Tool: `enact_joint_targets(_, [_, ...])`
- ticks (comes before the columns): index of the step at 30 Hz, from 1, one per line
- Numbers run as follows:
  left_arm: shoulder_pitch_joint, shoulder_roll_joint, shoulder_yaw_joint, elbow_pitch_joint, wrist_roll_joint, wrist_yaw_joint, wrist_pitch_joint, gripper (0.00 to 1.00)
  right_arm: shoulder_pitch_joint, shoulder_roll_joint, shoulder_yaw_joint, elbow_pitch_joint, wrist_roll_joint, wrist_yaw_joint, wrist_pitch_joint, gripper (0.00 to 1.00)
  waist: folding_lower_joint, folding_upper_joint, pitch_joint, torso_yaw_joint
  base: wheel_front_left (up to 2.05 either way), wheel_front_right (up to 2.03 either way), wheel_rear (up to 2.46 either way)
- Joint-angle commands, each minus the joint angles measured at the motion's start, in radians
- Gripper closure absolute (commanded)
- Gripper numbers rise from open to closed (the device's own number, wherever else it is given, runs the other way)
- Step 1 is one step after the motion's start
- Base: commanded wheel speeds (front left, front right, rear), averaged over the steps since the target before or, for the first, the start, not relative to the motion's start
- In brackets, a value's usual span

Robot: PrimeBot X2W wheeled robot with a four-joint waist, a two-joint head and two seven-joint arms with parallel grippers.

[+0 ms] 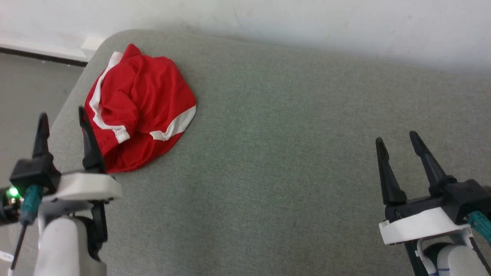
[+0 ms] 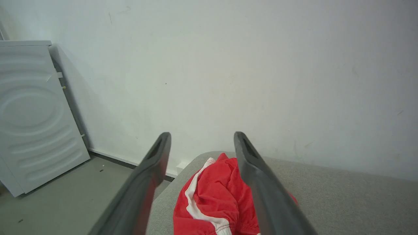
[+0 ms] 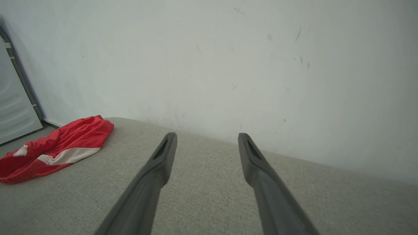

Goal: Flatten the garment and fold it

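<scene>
A: Garment (image 1: 142, 103), head view: where?
B: Crumpled at the far left corner of the grey padded surface (image 1: 268, 153); left gripper (image 1: 62, 112) just beside it, fingers spread; right gripper (image 1: 396, 136) well apart, fingers spread.
A: Left wrist view?
B: Garment (image 2: 212, 195) between and beyond the parted fingers.
A: Right wrist view?
B: Garment (image 3: 55, 150) far left; fingers parted above the surface.

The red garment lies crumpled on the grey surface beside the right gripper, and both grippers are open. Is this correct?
Not quite: the garment lies beside the left gripper, not the right one, as the head view shows. The rest is right.
</scene>
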Motion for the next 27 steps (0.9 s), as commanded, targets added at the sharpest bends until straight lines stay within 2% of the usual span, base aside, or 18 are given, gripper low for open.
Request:
enact_joint_targets(1, [-0.045, 0.015, 0.012, 0.022, -0.009, -0.015, -0.011, 0.0, -0.024, -0.002, -0.002, -0.01, -0.007, -0.001, -0.012, 0.0, -0.0001, 0.0, 0.046, 0.006, 0.0, 0.0, 0.0])
enact_joint_targets(7, [-0.197, 0.089, 0.011, 0.189, -0.027, -0.086, -0.019, 0.0, -0.059, -0.018, -0.004, -0.027, -0.009, -0.001, -0.025, 0.0, -0.0001, 0.0, 0.112, 0.006, 0.0, 0.0, 0.0])
enact_joint_targets(12, [-0.342, 0.145, -0.001, 0.335, -0.072, -0.162, 0.05, 0.0, -0.09, -0.031, -0.004, -0.045, -0.01, -0.001, -0.035, 0.0, -0.0001, 0.0, 0.169, 0.0, 0.0, 0.0, 0.0])
enact_joint_targets(17, [-0.48, 0.19, -0.022, 0.465, -0.131, -0.217, 0.171, 0.0, -0.127, -0.049, 0.009, -0.071, -0.017, -0.002, -0.046, 0.0, -0.0001, 0.0, 0.234, -0.01, 0.0, 0.0, 0.0])
enact_joint_targets(21, [-0.576, 0.213, -0.045, 0.544, -0.196, -0.233, 0.274, 0.0, -0.154, -0.057, 0.016, -0.093, -0.023, -0.002, -0.054, 0.0, -0.0001, 0.0, 0.284, -0.019, 0.0, 0.0, 0.0])
enact_joint_targets(27, [-0.679, 0.281, -0.139, 0.618, -0.311, -0.242, 0.495, 0.0, -0.194, -0.065, 0.036, -0.119, -0.034, -0.002, -0.066, 0.0, -0.0001, 0.0, 0.352, -0.042, 0.0, 0.0, 0.0])
